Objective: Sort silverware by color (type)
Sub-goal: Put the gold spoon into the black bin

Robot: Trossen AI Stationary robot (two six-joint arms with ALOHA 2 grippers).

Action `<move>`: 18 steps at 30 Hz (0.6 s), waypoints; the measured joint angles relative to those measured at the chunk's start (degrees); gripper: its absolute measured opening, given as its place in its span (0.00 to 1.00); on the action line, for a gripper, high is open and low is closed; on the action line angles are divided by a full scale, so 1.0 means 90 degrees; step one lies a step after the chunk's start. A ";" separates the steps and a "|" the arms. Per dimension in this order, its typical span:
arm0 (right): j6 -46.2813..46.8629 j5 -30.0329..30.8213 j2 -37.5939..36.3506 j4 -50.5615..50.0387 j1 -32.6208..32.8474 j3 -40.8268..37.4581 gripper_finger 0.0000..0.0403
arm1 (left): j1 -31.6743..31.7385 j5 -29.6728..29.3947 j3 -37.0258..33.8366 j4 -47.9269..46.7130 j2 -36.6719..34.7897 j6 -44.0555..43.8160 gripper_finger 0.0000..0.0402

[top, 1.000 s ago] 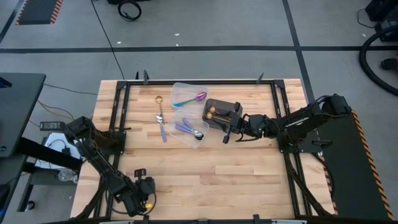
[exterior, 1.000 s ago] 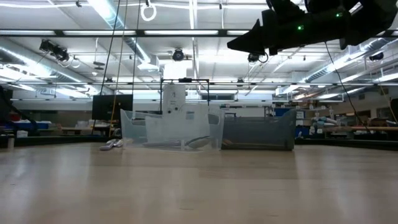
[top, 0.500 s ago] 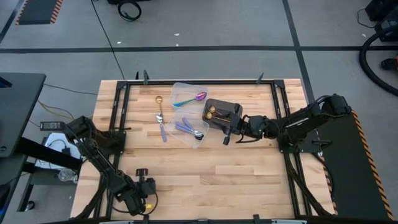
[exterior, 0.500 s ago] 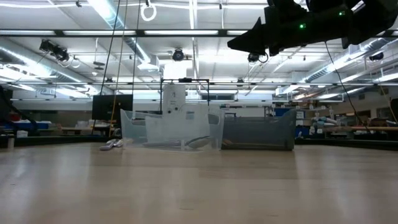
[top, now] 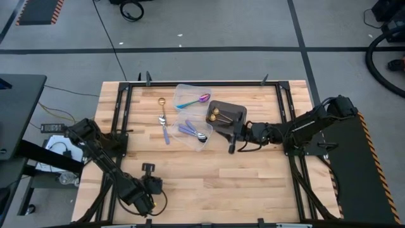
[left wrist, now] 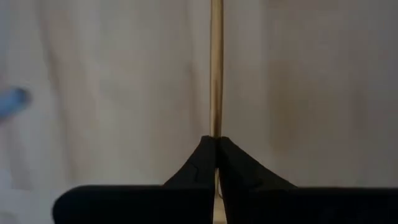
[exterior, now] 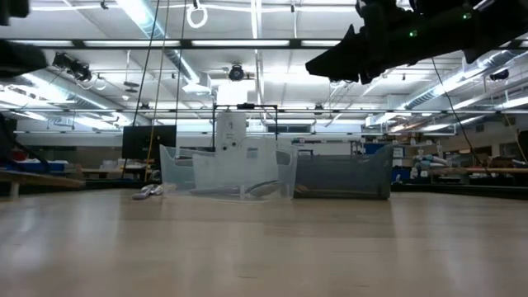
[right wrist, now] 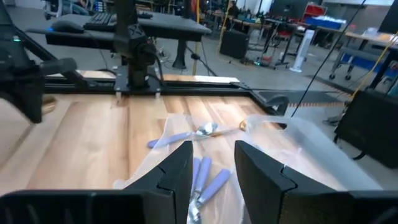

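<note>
The silverware lies at the far middle of the table. On the bare wood are a gold spoon (top: 161, 101) and a lavender-handled spoon (top: 165, 128). An iridescent spoon with a teal handle (top: 194, 100) lies in one clear tub, and lavender-handled spoons (right wrist: 205, 177) lie in the other. Gold spoons (top: 215, 115) lie in the dark bin (top: 232, 113). My left gripper (left wrist: 216, 138) is shut over bare wood near the table's front left (top: 149, 168), with a thin gold handle between its fingers. My right gripper (right wrist: 212, 155) hangs open just near of the bin (top: 231, 147).
Black rails (top: 120, 107) frame the tabletop on its left, right and far sides. The thin gold handle runs on beyond the left fingertips. Bare wood (top: 253, 177) fills the table's near half. In the low view the right arm (exterior: 388, 41) hangs high.
My left gripper has shut, risen and moved a little away from the table's near edge, rolling as it went. My right gripper has swung slightly toward the near edge, off the dark bin's right corner. The spoons have kept still.
</note>
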 joint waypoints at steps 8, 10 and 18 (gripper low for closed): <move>0.1211 -0.0062 0.0000 -0.0661 0.0046 0.0000 0.32 | 0.0325 -0.1206 0.0056 -0.0202 -0.0005 0.1374 0.02; 0.1397 -0.0071 0.0000 -0.0711 0.0088 0.0000 0.32 | 0.0410 -0.1534 0.0056 -0.0203 -0.0005 0.1820 0.02; 0.2036 -0.0247 0.0000 -0.0683 0.0314 0.0000 0.32 | 0.1018 -0.2313 0.0056 -0.0216 -0.0010 0.3106 0.02</move>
